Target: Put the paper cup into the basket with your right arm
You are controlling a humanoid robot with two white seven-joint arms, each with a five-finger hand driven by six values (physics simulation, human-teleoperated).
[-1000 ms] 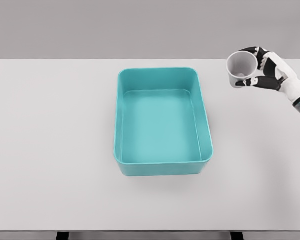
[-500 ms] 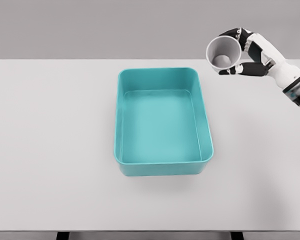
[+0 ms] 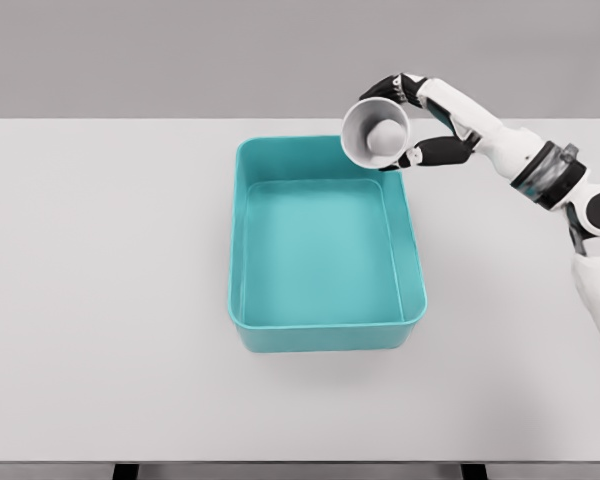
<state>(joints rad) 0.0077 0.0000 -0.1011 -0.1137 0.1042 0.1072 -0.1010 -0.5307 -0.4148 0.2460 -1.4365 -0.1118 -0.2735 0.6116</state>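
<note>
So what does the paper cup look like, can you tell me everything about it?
The paper cup is small, plain white or light grey, with a round open rim and a flat bottom that shows inside. It looks empty. It is tipped on its side, its mouth toward the camera. The right hand grips it from behind, fingers curled around its wall. It hangs in the air over the far right corner of the teal basket, not inside yet.

White arm with black-jointed hand

The right arm [image 3: 500, 145] is showing smooth white shells along its forearm; a grey band with a thin teal ring is circling it near the elbow [image 3: 548, 172]; a dark round joint is sitting just past that band; the right hand [image 3: 427, 125] is showing white finger segments with black at the knuckles and black pads on the thumb; the upper arm is running white toward the picture's right edge.
</note>
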